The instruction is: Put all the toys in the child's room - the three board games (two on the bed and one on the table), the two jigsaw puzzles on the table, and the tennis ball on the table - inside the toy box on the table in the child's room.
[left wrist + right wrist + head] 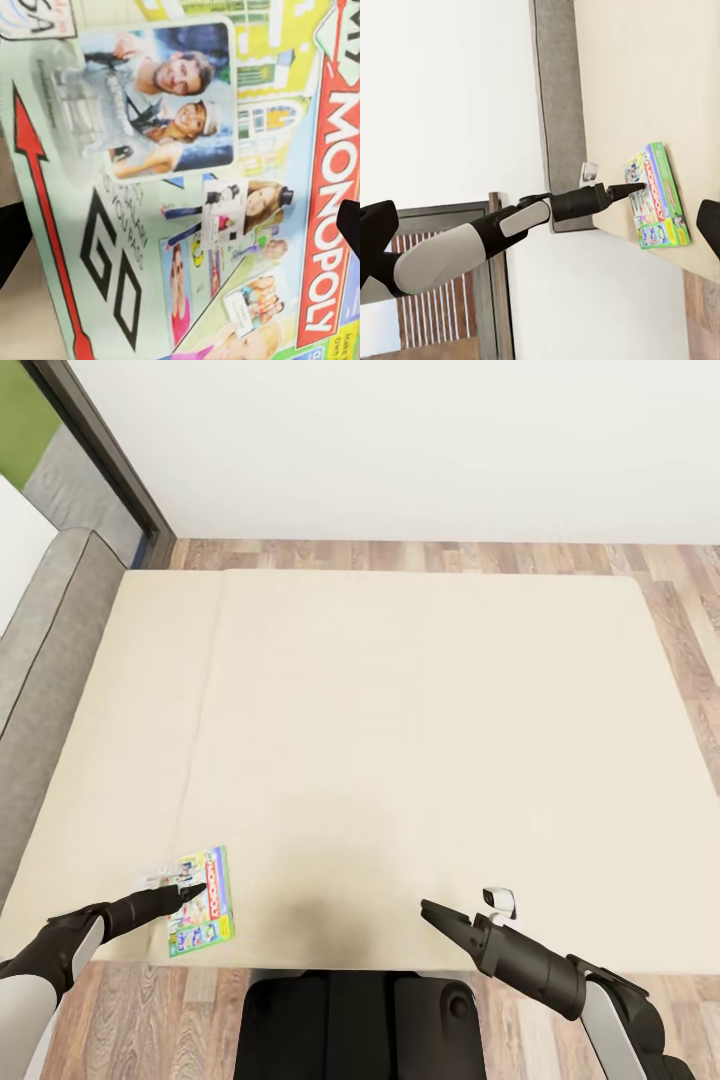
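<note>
A Monopoly board game box (205, 905) lies flat near the front left corner of the cream bed (400, 710). My left gripper (192, 890) hovers right over it, open. In the left wrist view the box lid (195, 187) is very close, and the black fingertips (11, 232) stand wide apart at either side of it. My right gripper (432, 910) hangs open and holds nothing over the bed's front edge, well to the right of the box. The right wrist view looks across at the box (658, 199) and the left gripper (634, 187) above it.
A grey padded headboard (50, 660) runs along the bed's left side. A dark window frame (100, 450) stands at the back left by the white wall. Wooden floor (690, 610) borders the bed at the back and right. My base (360, 1025) is against the front edge.
</note>
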Robot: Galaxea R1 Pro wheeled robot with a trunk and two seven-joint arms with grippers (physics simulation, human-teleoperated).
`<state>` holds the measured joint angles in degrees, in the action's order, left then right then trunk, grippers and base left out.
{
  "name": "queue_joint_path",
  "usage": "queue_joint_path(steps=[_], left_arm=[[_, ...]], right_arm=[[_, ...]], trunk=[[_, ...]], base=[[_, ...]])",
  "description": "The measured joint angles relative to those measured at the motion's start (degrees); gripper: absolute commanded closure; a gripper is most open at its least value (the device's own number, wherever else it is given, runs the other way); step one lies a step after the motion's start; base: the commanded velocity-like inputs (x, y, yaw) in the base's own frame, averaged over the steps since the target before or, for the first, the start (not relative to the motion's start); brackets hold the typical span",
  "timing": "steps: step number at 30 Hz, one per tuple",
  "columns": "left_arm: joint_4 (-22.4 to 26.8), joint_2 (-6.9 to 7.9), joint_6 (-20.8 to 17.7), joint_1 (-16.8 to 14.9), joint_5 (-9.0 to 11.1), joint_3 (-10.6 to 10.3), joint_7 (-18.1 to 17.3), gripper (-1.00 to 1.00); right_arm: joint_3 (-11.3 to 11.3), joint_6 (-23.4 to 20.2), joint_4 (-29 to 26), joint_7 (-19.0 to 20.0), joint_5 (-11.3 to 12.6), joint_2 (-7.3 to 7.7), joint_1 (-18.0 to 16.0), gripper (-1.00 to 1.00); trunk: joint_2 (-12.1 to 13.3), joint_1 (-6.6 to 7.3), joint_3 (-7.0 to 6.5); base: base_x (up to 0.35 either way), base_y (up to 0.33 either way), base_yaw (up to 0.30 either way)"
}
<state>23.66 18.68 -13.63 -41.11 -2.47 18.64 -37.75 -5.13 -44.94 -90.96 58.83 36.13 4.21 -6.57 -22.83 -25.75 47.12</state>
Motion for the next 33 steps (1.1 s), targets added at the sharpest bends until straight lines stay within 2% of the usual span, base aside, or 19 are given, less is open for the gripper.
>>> queue_joint_path(steps=[14, 33], left_arm=[[0.0, 0.0, 0.0, 0.0, 0.0, -0.01, -0.07, -1.0], [-0.01, 0.0, 0.0, 0.0, 0.0, -0.03, -0.07, -1.0]], right_arm=[[0.01, 0.0, 0.0, 0.03, 0.0, 0.0, 0.0, -1.0], [0.05, 0.0, -0.01, 0.02, -0.03, 0.0, 0.0, -1.0]], trunk=[[0.0, 0.0, 0.0], [0.0, 0.0, 0.0]], base=[[0.0, -0.075, 0.0], [0.0, -0.139, 0.0]])
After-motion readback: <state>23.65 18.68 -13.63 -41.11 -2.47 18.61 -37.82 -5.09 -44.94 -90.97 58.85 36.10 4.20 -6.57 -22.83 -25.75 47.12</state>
